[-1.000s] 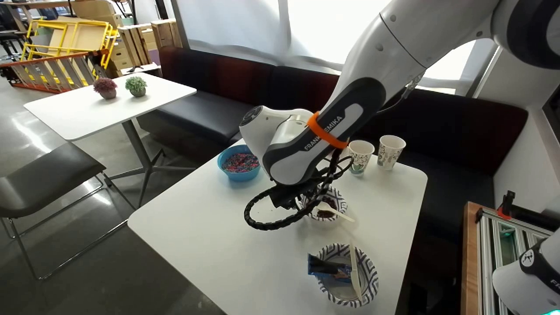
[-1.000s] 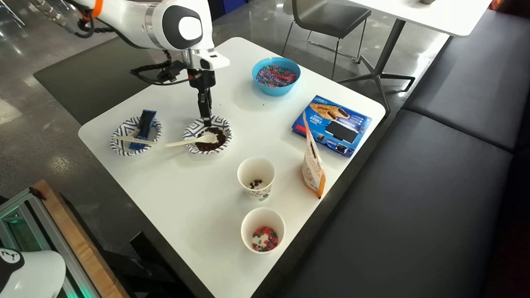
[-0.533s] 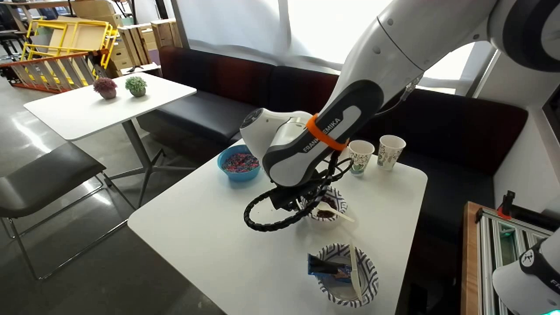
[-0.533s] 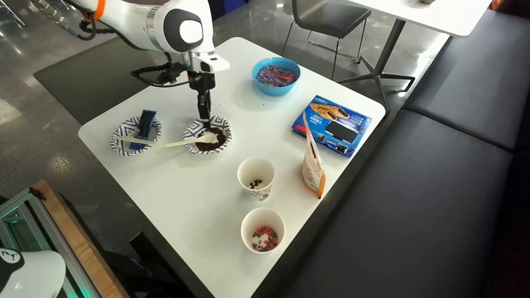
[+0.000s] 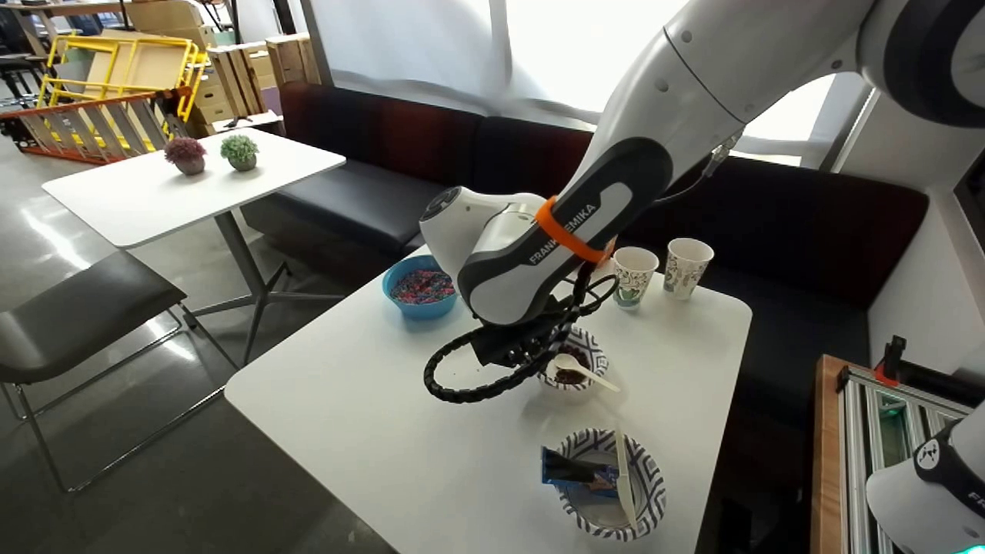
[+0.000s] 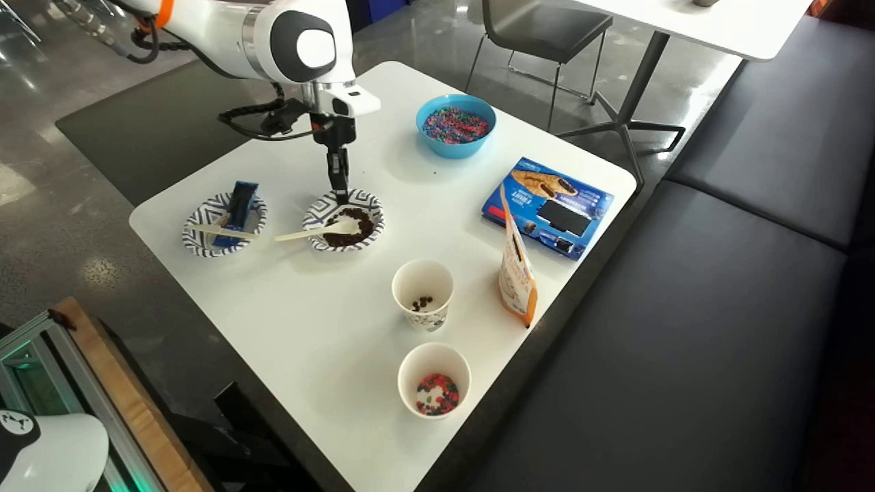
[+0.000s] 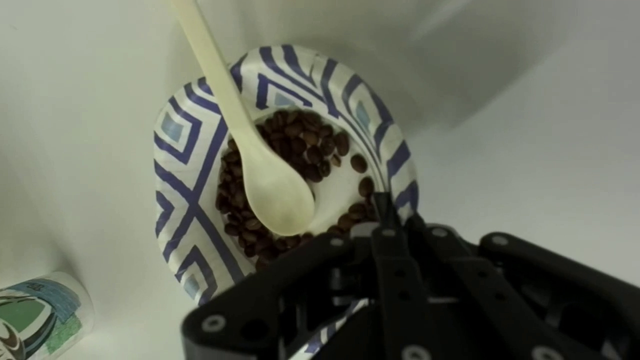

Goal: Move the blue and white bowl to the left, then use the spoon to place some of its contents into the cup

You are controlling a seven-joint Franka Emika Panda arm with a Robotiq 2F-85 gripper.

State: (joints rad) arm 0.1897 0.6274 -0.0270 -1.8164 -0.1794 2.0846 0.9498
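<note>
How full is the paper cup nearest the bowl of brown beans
Nearly empty: in an exterior view, only a few brown beans show at the bottom of the paper cup, with bare pale wall above.

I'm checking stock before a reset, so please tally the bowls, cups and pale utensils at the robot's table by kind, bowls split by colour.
Blue-and-white bowls: 2 (bean bowl, packet bowl)
Solid blue bowl: 1
Cups: 2 (cup with dark pieces, cup with mostly red pieces)
Pale utensils: 2 (spoon, second utensil of unclear type)
Total: 7
</note>
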